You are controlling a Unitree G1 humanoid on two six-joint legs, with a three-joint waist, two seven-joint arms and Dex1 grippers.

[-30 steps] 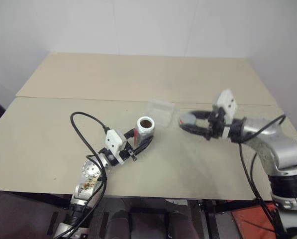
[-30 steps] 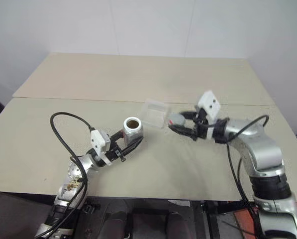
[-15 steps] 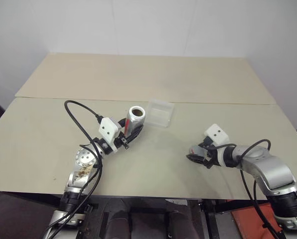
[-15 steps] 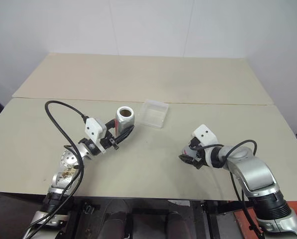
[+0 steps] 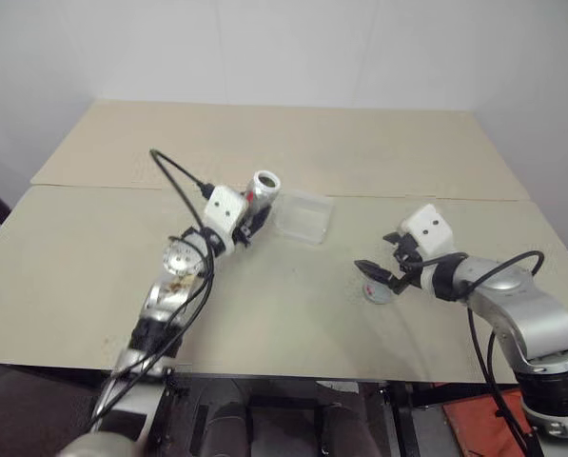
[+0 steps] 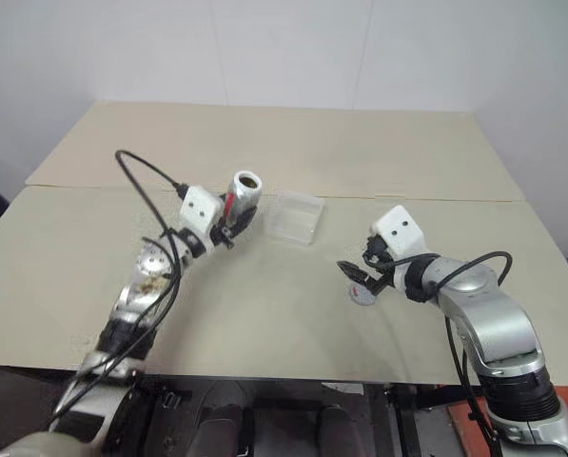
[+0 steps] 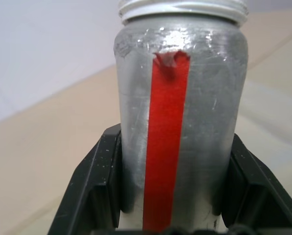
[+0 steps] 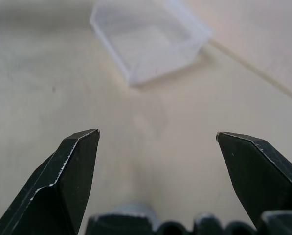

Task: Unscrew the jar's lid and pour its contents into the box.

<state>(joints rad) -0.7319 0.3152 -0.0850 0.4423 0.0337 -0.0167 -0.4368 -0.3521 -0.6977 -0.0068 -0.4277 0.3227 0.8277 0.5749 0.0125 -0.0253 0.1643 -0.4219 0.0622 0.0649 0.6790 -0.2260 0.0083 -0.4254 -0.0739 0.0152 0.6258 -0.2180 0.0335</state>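
Jar (image 5: 263, 187) pinched in left end effector (image 5: 250, 211), tilted, mouth toward box (image 5: 304, 215).

I'm in what looks like a plain test room or lab. Bare white walls (image 5: 293, 48) close in right behind my work surface. In front of me, two beige tables (image 5: 293, 143) are pushed together, a seam running across between them, tops nearly bare. Black cables (image 5: 174, 171) loop off my arms. No furnishings, no decoration, just a stripped-down bench setup.
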